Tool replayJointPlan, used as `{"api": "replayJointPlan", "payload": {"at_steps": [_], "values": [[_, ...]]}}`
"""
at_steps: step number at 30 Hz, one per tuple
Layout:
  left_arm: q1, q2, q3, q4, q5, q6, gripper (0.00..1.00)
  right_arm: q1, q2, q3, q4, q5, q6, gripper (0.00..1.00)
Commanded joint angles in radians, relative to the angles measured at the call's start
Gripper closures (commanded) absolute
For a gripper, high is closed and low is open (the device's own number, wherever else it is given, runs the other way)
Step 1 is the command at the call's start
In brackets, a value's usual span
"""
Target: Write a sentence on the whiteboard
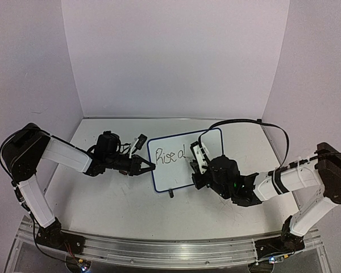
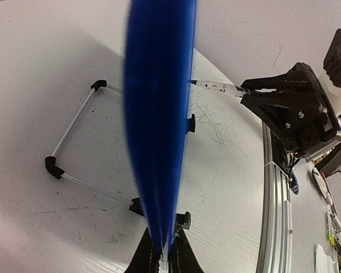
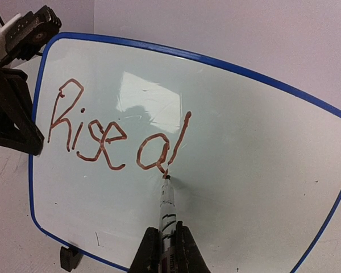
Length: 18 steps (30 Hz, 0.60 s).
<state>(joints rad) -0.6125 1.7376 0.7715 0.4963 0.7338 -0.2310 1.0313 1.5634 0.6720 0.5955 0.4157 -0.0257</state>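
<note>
right tool [image 3: 168,242] is clamping a slim pale marker pen [image 3: 167,207] with dark bands, jaws closed tight on the barrel. The tip is pressing on the small rectangular whiteboard [image 3: 256,187] with the thin blue rim, right at the foot of the last tall stroke. left tool [image 2: 166,256] is pinching the board's left edge, with the blue rim sitting between its closed jaws, so it looks to be bracing the board while the other arm is writing. The board is standing tilted back on its white wire stand [image 2: 75,122] and black clip feet [image 2: 186,218], out on the scuffed white surface [image 2: 40,68] between the two arms. The dark reddish handwritten sentence [image 3: 105,139] is reading "Rise a" plus one tall stroke, all in the upper left part of the board. My read: first word done, second word only just starting. The right half of that row and the whole lower area are showing bare. Most of the writing is left, so I'm calling it early stage.
</note>
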Motion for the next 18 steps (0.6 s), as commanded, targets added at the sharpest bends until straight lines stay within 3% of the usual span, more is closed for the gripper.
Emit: {"api": "replayJointPlan", "payload": {"at_steps": [1, 18], "values": [[0.002, -0.015, 0.005, -0.059, -0.072, 0.041, 1.0, 0.004, 0.014, 0.029, 0.042, 0.032, -0.004, 1.0], [0.0, -0.013, 0.013, -0.061, -0.069, 0.041, 1.0, -0.002, 0.025, 0.046, 0.079, 0.078, -0.017, 1.0]]}}
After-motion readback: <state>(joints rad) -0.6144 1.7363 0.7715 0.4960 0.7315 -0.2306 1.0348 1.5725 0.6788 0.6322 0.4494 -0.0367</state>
